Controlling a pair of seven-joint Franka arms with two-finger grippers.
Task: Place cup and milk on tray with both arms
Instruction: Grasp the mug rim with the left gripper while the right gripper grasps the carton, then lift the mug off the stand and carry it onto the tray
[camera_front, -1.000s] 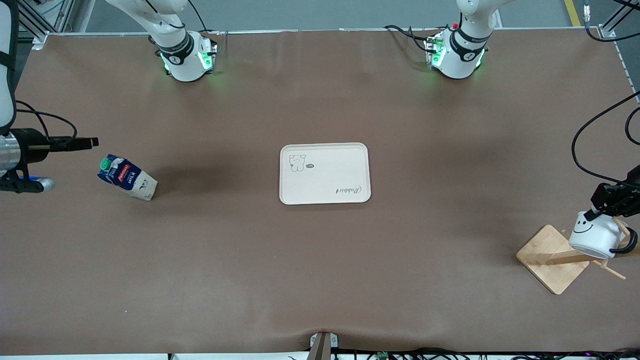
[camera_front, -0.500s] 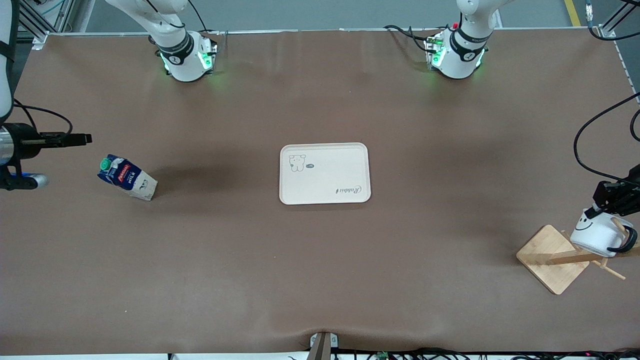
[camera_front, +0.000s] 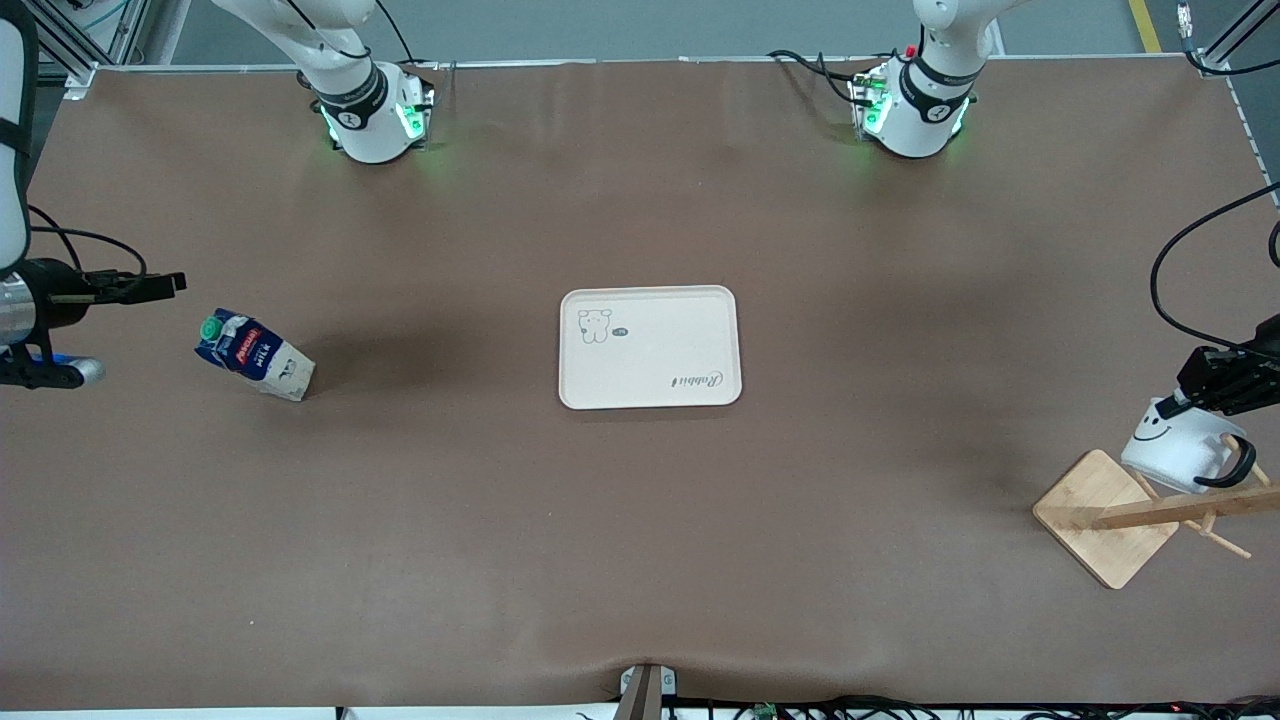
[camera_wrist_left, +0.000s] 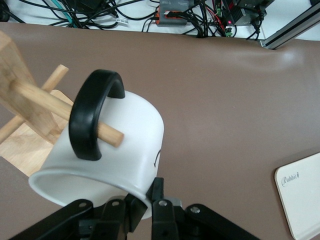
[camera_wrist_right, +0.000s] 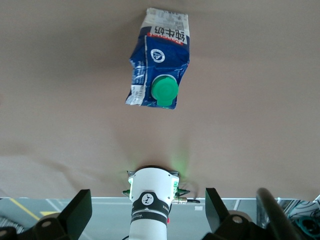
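The white cup (camera_front: 1175, 450) with its smiley face hangs tilted over the wooden rack (camera_front: 1105, 515) at the left arm's end of the table. My left gripper (camera_front: 1190, 400) is shut on the cup's rim (camera_wrist_left: 142, 192). The black handle (camera_wrist_left: 87, 117) still loops round a rack peg (camera_wrist_left: 60, 107). The blue and white milk (camera_front: 255, 357) with its green cap (camera_wrist_right: 164, 91) sits on the table at the right arm's end. My right gripper (camera_front: 150, 285) hovers open beside the milk, nothing between its fingers (camera_wrist_right: 75, 212). The cream tray (camera_front: 650, 347) lies bare at mid-table.
The rack's square base sits near the table edge, its post and pegs leaning out under the cup. Black cables (camera_front: 1170, 290) loop down toward the left arm's wrist. The two arm bases (camera_front: 375, 115) glow green along the table's edge farthest from the front camera.
The left gripper finished closing on the cup's rim and has drawn the cup up along the peg, away from the rack base. The right gripper has barely shifted beside the milk.
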